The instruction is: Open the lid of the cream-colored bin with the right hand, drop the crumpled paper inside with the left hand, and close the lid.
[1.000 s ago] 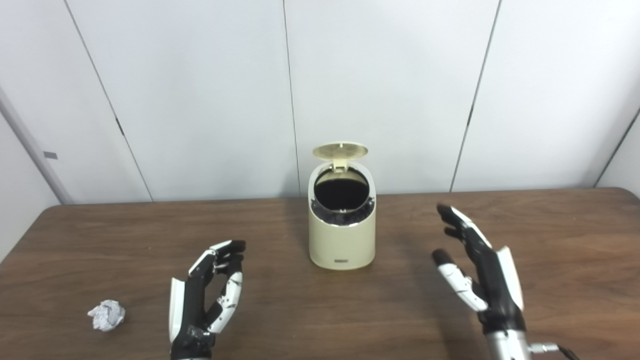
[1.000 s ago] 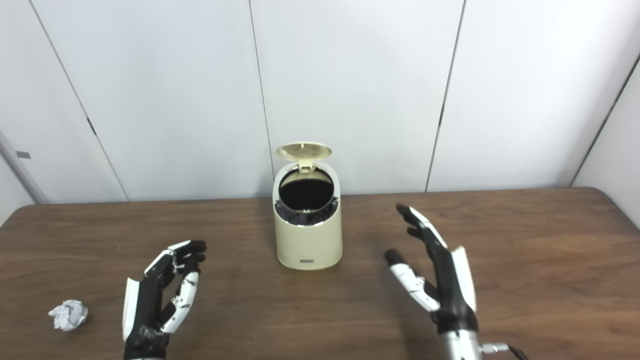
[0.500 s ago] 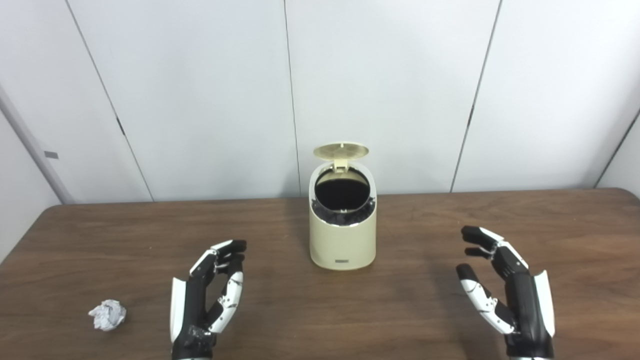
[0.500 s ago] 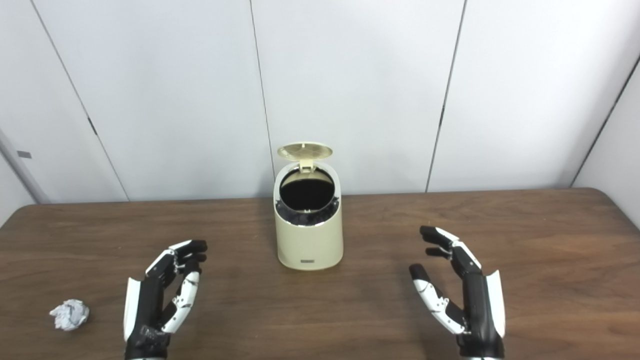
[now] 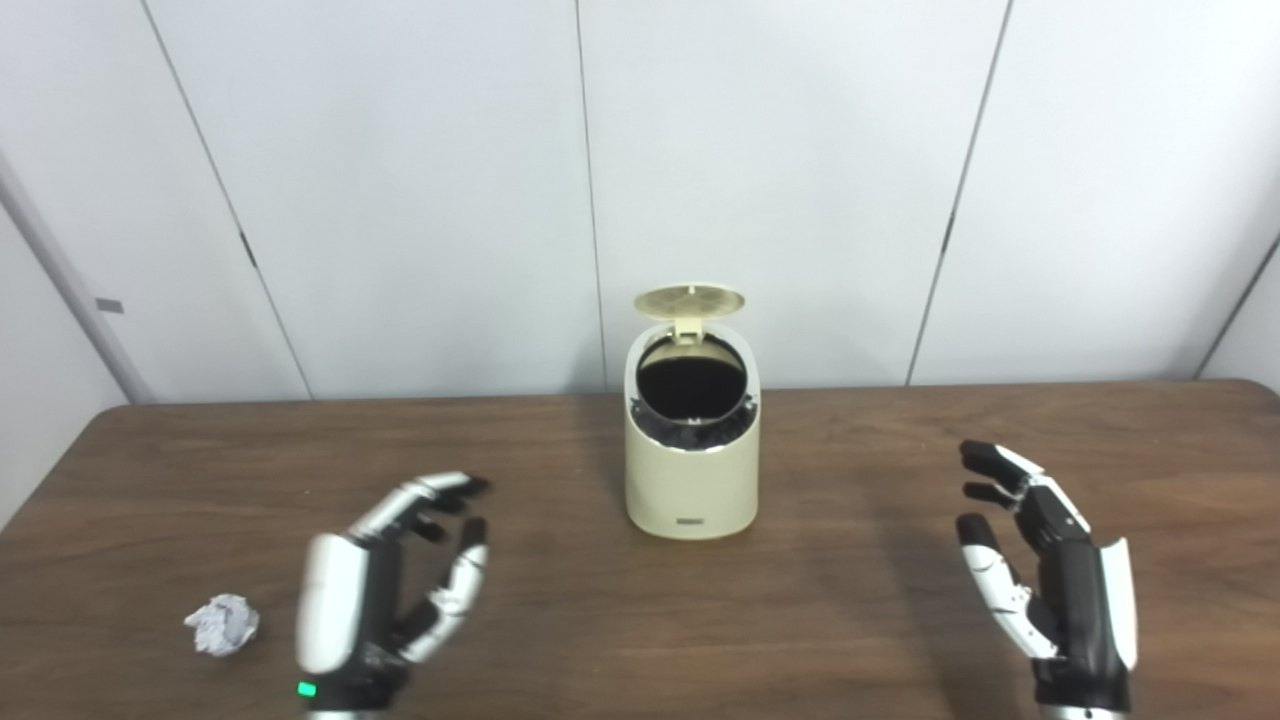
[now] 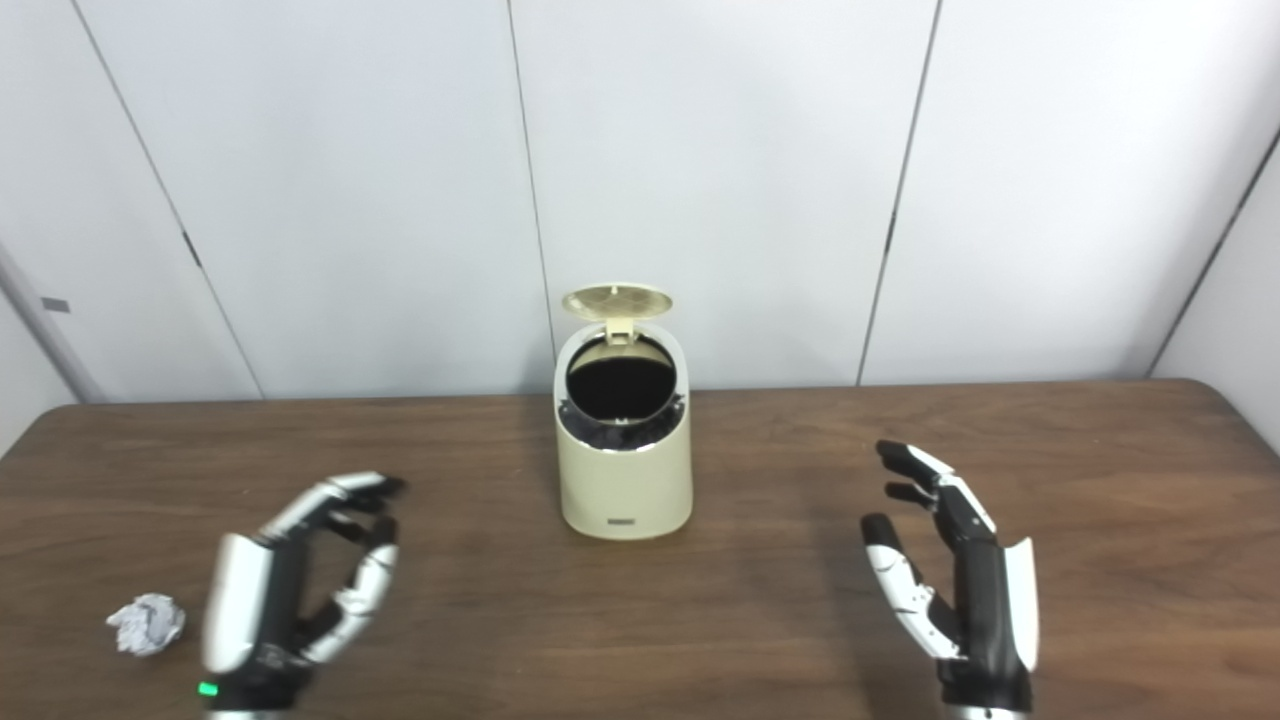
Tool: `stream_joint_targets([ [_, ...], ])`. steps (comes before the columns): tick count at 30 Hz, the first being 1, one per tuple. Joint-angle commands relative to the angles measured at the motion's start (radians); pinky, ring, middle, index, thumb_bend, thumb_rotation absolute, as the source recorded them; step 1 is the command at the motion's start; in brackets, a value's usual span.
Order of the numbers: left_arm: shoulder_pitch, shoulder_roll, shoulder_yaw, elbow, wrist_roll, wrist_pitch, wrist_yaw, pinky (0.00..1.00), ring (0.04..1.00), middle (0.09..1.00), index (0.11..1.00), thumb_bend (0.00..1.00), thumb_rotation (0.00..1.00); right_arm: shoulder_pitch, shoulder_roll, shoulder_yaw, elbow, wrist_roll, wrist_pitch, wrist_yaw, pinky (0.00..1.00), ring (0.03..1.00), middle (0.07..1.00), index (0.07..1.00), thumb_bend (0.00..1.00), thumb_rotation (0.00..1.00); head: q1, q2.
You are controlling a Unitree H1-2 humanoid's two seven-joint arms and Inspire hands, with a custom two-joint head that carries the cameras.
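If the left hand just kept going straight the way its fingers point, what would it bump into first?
Probably nothing. The left hand points up the bare table, passing left of the bin. The crumpled paper lies off to its left. Depth is hard to judge.

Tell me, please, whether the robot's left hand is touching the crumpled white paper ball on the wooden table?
Apart. In the left eye view, bare brown table shows between the left hand and the crumpled white paper ball, which lies to the hand's left.

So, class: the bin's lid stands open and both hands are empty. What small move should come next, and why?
Probably the left hand should shift left and down onto the crumpled paper. The lid of the cream-colored bin is already up, the paper lies on the table beside that open hand, and the right hand waits apart.
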Motion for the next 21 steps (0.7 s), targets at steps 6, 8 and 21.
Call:
stream_joint_targets([
  [6,0.055,0.122,0.108,-0.159,0.046,0.082,-0.038,0.56,0.691,0.733,0.726,0.92,0.52,-0.001,-0.076,-0.004,0.08,0.052,-0.038,-0.014,0.68,0.768,0.764,0.737,0.25,0.67,0.081,-0.006],
  [8,0.073,0.154,0.139,-0.157,0.058,0.078,-0.029,0.57,0.7,0.746,0.74,0.95,0.47,-0.006,-0.093,-0.002,0.095,0.058,-0.038,-0.019,0.66,0.759,0.761,0.732,0.25,0.68,0.122,-0.012],
  [21,0.128,0.203,0.196,-0.172,0.28,0.29,-0.107,0.61,0.785,0.865,0.849,1.0,0.51,-0.035,-0.175,-0.009,0.156,0.088,-0.038,-0.022,0.62,0.749,0.747,0.709,0.32,0.82,0.329,-0.031],
])
